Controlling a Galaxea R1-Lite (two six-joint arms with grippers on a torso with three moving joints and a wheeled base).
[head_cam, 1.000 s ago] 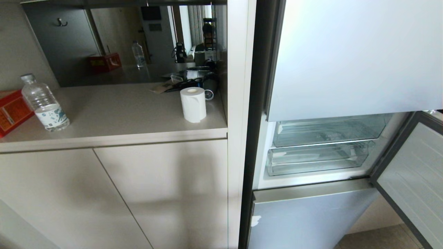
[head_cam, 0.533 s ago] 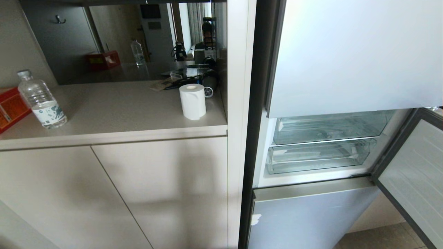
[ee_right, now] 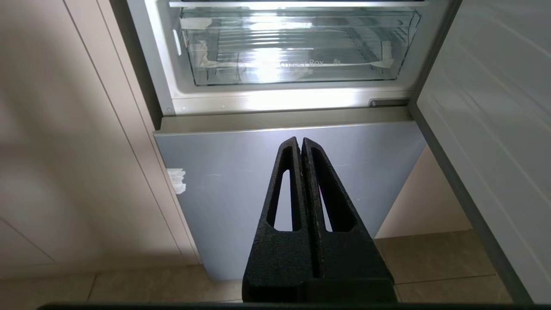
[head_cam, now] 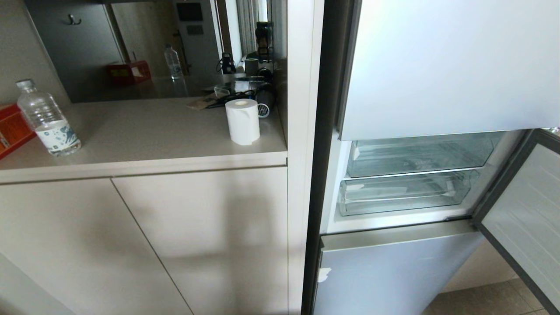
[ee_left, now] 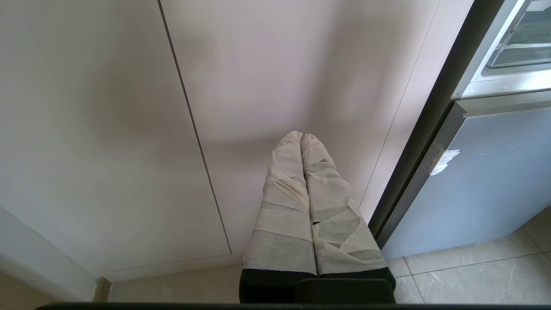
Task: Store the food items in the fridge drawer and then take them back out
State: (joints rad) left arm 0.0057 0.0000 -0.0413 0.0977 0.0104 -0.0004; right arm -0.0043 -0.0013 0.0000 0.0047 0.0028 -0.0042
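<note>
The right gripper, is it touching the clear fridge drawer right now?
Apart. The right wrist view shows the right gripper, shut, in front of the closed lower fridge door, with the fridge drawer farther back inside the open compartment.

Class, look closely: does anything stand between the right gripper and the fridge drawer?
Nothing visible does. The right gripper, shut, points at the closed lower door, below the fridge drawer. The compartment's door stands open to one side, leaving the drawer's front bare.

Beige cabinets [head_cam: 144, 240] w/ countertop [head_cam: 144, 131]; tiled floor [head_cam: 481, 302].
</note>
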